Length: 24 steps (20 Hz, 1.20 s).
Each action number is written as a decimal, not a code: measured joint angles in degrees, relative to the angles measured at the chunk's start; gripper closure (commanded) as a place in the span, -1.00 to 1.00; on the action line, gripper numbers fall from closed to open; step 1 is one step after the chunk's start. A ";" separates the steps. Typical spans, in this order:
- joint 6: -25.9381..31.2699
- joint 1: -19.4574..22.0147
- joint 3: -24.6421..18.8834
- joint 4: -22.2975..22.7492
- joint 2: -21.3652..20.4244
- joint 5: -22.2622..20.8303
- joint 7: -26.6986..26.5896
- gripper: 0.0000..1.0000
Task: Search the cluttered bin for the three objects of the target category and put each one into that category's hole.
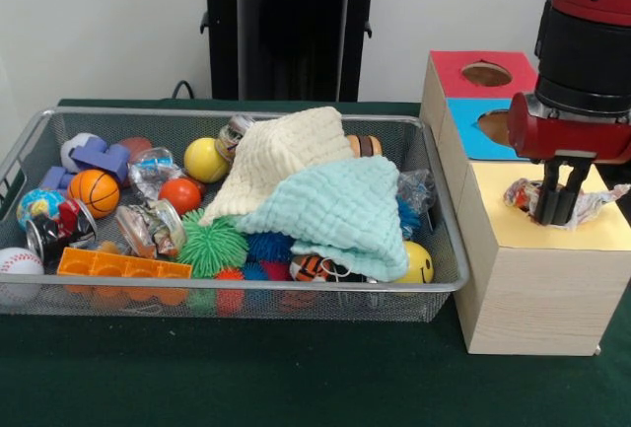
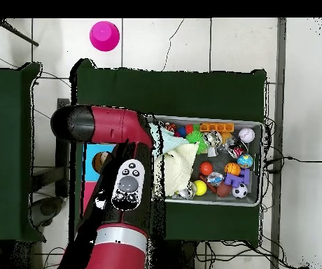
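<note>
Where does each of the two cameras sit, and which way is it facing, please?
Front view: angled down across the table, facing the wire bin and wooden box; the gripper comes down over the yellow section.
Overhead view: straight down; the red arm covers the box.
Both show the bin and its cream cloth.

arm: cut off at top | cloths: hide toys beneath

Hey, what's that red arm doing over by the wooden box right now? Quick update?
Gripper down over the box's yellow top, shut on a crinkly wrapped item. Yellow hole not visible. Bin still cluttered, two cloths covering toys.
</note>
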<state>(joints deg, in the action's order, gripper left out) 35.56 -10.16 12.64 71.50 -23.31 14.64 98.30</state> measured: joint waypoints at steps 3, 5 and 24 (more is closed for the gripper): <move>-0.01 0.00 -0.02 0.16 -0.01 0.54 0.00 1.00; -0.01 0.00 -0.03 0.19 0.00 0.73 0.00 1.00; 1.80 -0.25 -0.07 2.31 0.51 0.98 0.00 1.00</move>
<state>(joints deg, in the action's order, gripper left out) 37.36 -10.40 12.58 73.81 -22.80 15.62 98.30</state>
